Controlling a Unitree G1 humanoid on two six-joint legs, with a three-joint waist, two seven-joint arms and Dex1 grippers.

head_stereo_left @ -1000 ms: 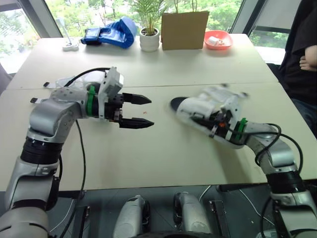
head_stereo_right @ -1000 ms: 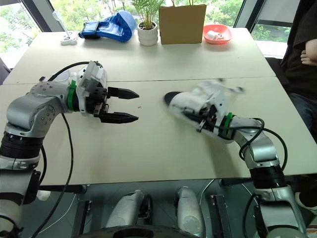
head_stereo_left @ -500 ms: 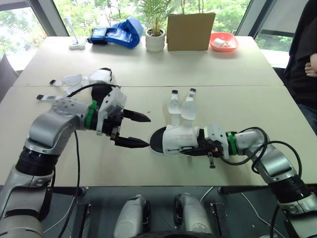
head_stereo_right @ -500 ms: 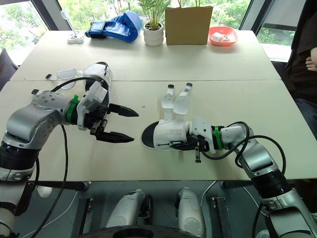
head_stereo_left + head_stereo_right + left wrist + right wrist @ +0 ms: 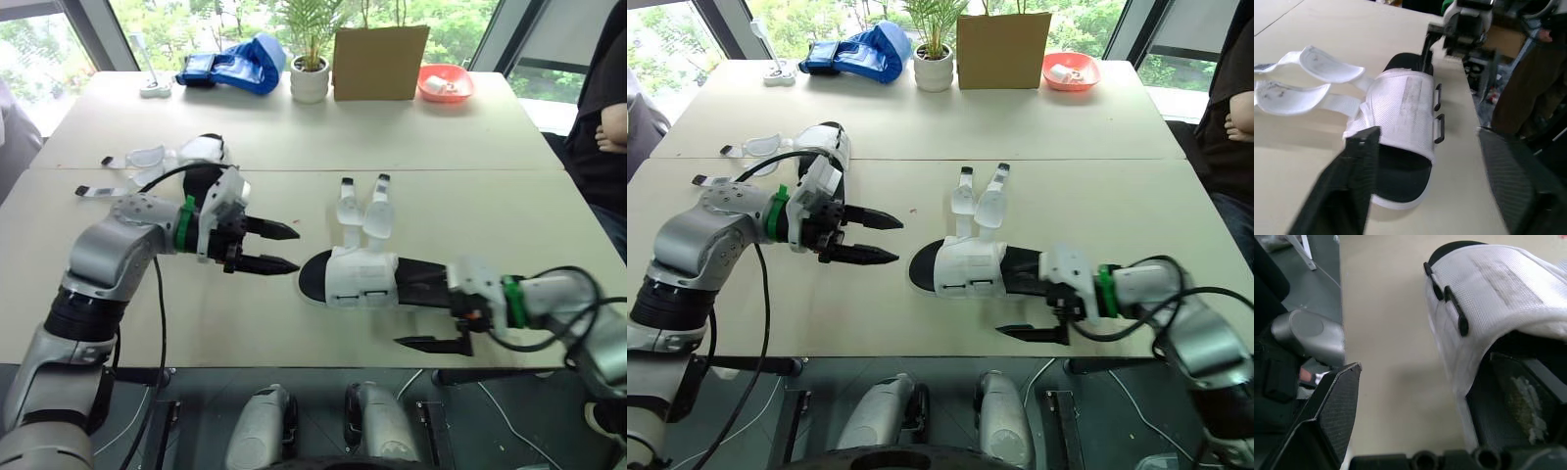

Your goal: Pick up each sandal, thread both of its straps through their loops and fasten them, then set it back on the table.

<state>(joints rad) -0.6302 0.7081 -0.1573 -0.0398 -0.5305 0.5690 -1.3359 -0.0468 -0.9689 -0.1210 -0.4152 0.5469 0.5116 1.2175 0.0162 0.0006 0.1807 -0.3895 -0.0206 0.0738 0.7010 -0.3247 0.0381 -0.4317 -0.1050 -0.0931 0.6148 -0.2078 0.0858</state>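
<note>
Between wide-spread fingers of right gripper [image 5: 421,315]: heel of sandal [image 5: 362,279], one finger over it, other just short of table [image 5: 196,323] edge, likely steadying. Left gripper [image 5: 284,247], fingers apart, just off toe, probably poised to hold it; straps [image 5: 377,211] unthreaded, splayed flat. White mesh upper, rigid black loops [image 5: 1449,298].

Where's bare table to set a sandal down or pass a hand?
Bare: near table right of the splayed straps; far table middle, before the plant pot and cardboard box. Crowded: left gripper to sandal, and around the second sandal.
</note>
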